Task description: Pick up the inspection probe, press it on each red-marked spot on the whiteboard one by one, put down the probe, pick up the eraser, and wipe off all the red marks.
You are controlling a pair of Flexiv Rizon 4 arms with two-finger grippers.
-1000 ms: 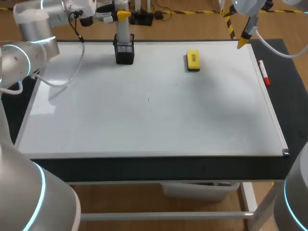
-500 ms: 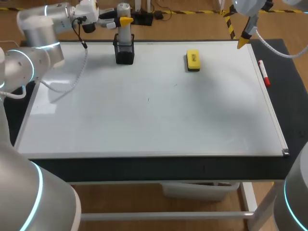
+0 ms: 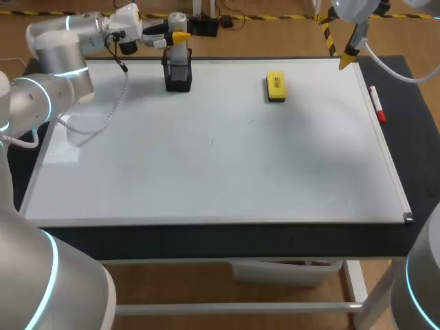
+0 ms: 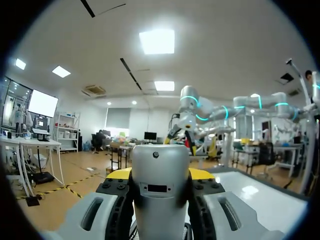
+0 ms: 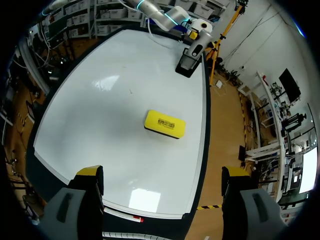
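Observation:
The inspection probe (image 3: 177, 20), a silver cylinder, stands upright with its lower end in a black mesh holder (image 3: 178, 75) at the whiteboard's (image 3: 206, 172) far edge, a little left of its middle. My left gripper (image 3: 177, 36) is shut on the probe (image 4: 160, 160) from both sides, its yellow tips pressed against the cylinder. The yellow eraser (image 3: 276, 86) lies flat at the far middle of the board. My right gripper (image 3: 346, 60) hangs open over the far right corner, with the eraser (image 5: 165, 124) ahead of its wide-spread fingers (image 5: 92, 175). I see no red marks on the board, only a few small dark specks.
A red marker (image 3: 377, 104) lies on the dark table strip just past the board's right edge. The board's metal frame (image 3: 385, 158) runs along that side. The holder (image 5: 189, 64) stands well beyond the eraser as seen from the right wrist.
My left arm has swung and its gripper has sunk a little, carrying the probe lower into the holder. The right arm, eraser and marker have not moved.

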